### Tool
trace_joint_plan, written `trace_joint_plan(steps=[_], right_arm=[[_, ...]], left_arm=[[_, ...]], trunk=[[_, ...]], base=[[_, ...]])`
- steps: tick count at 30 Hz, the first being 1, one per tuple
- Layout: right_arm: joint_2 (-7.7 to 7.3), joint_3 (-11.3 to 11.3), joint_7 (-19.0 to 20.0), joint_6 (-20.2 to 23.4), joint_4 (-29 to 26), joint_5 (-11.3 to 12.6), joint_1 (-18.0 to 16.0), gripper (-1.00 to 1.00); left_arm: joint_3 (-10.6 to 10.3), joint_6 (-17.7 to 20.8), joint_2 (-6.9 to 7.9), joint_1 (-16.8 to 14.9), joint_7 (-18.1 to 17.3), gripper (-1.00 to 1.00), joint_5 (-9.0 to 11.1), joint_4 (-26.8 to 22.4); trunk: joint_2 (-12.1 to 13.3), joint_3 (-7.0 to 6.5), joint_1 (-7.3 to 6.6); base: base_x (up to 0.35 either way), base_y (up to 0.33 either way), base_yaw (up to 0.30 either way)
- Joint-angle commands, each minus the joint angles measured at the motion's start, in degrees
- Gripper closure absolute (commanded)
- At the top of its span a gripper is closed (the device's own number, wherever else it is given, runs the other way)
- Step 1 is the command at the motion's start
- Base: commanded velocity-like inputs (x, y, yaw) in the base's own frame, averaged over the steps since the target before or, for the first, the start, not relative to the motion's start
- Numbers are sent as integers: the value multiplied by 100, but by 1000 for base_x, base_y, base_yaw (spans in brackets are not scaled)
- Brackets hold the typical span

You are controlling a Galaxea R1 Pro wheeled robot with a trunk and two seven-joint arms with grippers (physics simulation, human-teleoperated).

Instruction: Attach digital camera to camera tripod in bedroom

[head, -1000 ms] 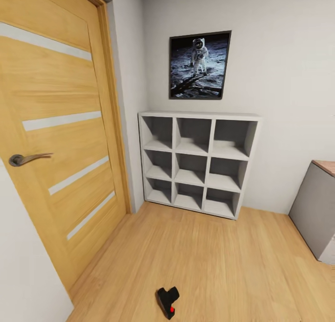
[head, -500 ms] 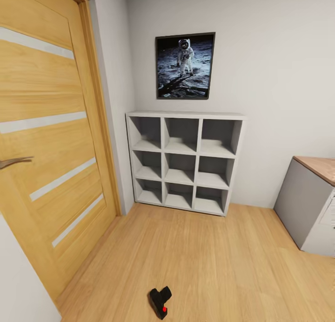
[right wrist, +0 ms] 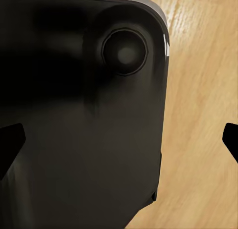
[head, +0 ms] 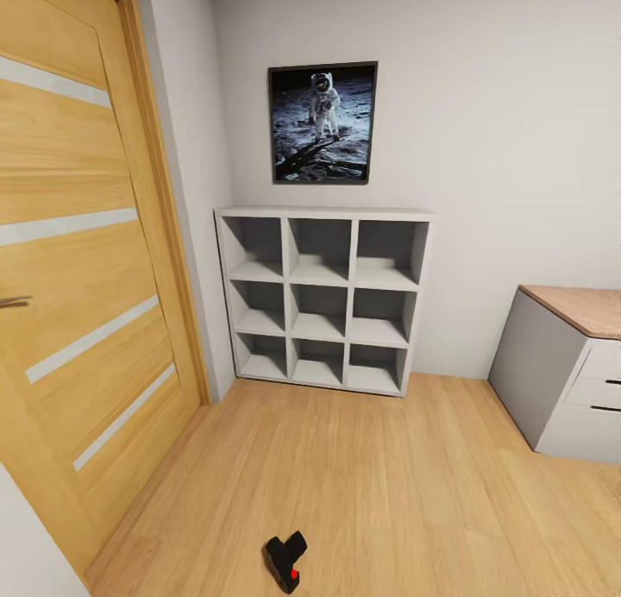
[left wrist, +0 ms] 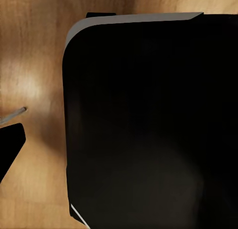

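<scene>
We see the digital camera (head: 285, 562) lying ungrasped on the floor (head: 388, 485); attachment remains; jaw states cannot be told.

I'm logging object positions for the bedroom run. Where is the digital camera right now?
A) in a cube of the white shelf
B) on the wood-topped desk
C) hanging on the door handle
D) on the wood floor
D: the digital camera lies on the wood floor, in front of the cube shelf and apart from it.

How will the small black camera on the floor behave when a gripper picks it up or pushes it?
The digital camera looks chunky and rigid, so it probably will not flex. Its blocky shape suggests sliding on the smooth wood floor rather than rolling. The matte finish may grip reasonably well.
</scene>
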State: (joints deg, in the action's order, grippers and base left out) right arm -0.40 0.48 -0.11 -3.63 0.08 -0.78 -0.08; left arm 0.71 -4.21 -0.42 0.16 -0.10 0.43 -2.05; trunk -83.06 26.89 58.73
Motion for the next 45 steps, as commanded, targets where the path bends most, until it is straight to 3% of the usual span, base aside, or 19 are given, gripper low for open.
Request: trace_joint_plan(steps=[1,19,45], right_arm=[[-1,4,-1,-17,1,-8,-1,-100],[-13,13,-5,-24,1,-20,-1,-100],[-13,10,-15,-29,1,-19,-1,-100]], left_arm=[[6,-10,-1,2,-1,-100,5,-6],[0,7,7,2,-7,-100,10,-6],[8,-1,7,2,-8,-100,10,-6]], trunk=[[-2,4,0],[-2,4,0],[-2,4,0]], base=[[0,0,-17],[18,0,-3],[291,63,0]])
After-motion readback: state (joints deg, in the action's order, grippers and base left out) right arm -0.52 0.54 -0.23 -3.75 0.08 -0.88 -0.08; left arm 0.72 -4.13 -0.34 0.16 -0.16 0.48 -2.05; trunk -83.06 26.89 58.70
